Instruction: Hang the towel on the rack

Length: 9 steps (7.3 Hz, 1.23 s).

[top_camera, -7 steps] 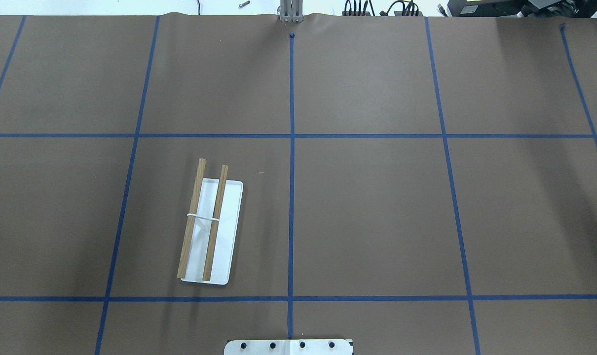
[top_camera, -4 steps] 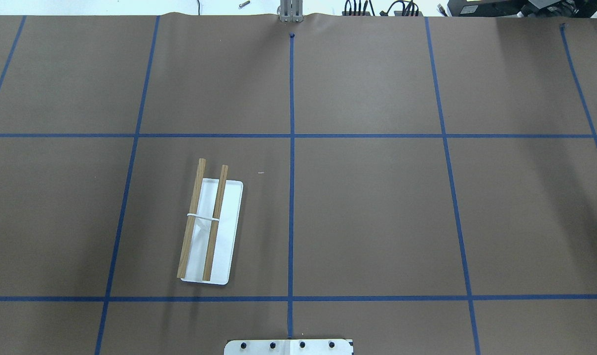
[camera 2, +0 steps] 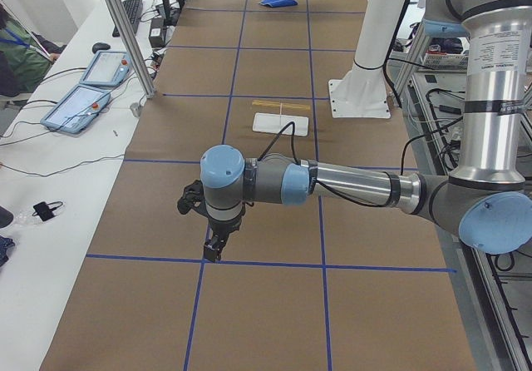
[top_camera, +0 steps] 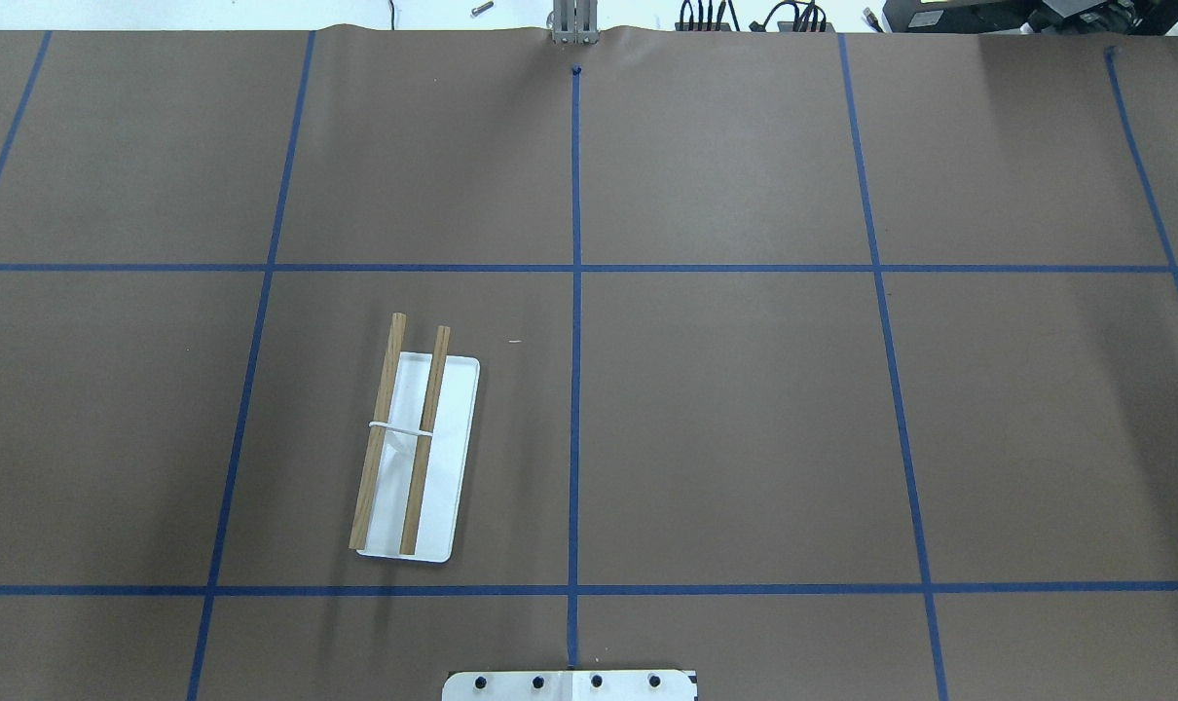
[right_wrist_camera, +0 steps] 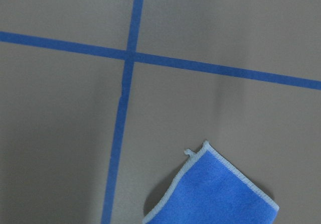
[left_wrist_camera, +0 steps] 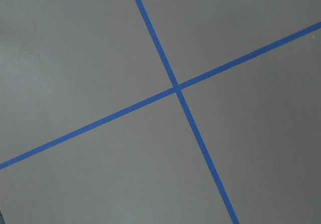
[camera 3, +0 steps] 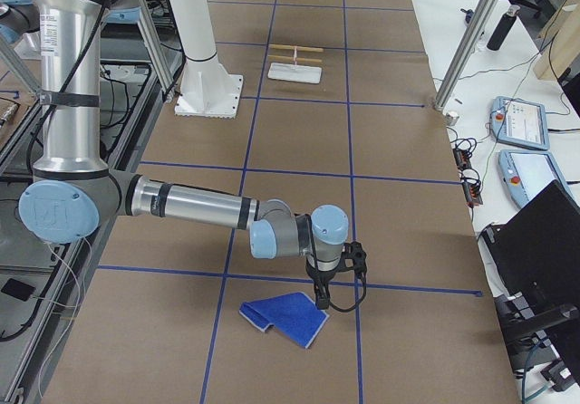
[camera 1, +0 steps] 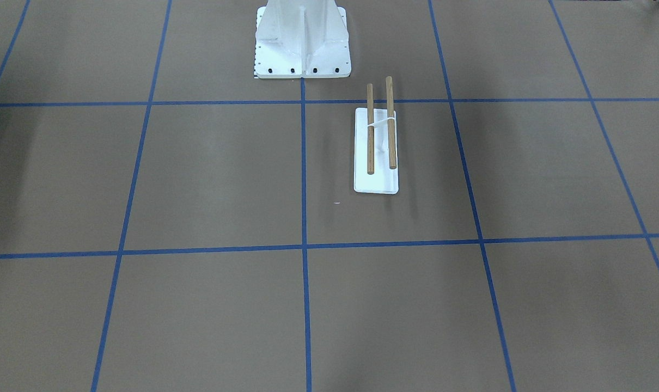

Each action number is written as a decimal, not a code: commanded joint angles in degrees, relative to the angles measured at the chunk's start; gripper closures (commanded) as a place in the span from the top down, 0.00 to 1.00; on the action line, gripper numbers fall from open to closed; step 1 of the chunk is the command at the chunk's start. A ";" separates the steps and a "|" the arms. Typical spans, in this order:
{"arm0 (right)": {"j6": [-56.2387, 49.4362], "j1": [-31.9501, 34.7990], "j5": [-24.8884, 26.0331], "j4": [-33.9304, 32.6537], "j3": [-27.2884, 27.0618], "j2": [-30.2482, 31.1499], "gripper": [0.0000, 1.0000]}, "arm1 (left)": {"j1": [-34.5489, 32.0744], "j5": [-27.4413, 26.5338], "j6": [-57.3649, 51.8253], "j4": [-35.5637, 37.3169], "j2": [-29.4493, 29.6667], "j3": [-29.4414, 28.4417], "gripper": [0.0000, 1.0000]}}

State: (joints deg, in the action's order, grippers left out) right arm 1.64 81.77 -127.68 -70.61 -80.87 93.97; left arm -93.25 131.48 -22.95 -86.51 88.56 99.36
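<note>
- Lying flat on the brown-papered table (top_camera: 745, 419), the towel (camera 3: 283, 319) sat at lower centre of the right-side view. One grey-stitched corner showed at the lower right of the right wrist view.
- The right gripper (camera 3: 320, 301) pointed down just beside the towel's upper right edge, near a blue tape line. No contact; fingers spread or pressed together, could not tell.
- The left gripper (camera 2: 214, 253) pointed down over a tape crossing, lower left of the left-side view. Finger state could not be told.
- Left of centre in the overhead view stood the rack (top_camera: 414, 456), both wooden rods bare, well apart from the towel.
- The white pedestal (camera 1: 302, 43) stood near the rack.
</note>
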 commanded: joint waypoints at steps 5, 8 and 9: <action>-0.41 -5.83 -3.46 5.74 4.76 2.27 0.97 | 0.00 0.01 0.10 0.03 -0.05 -0.48 0.98; -0.50 -7.93 -1.97 5.57 4.94 2.54 0.34 | 0.09 0.01 0.01 0.03 -0.05 -0.48 0.98; -0.59 -8.46 -0.48 5.57 4.94 2.63 0.22 | 0.09 0.01 0.10 0.03 -0.05 -0.48 0.98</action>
State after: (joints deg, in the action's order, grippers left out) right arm 1.18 74.18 -129.63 -65.02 -75.97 96.44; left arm -93.18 131.48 -22.89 -86.48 88.51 98.88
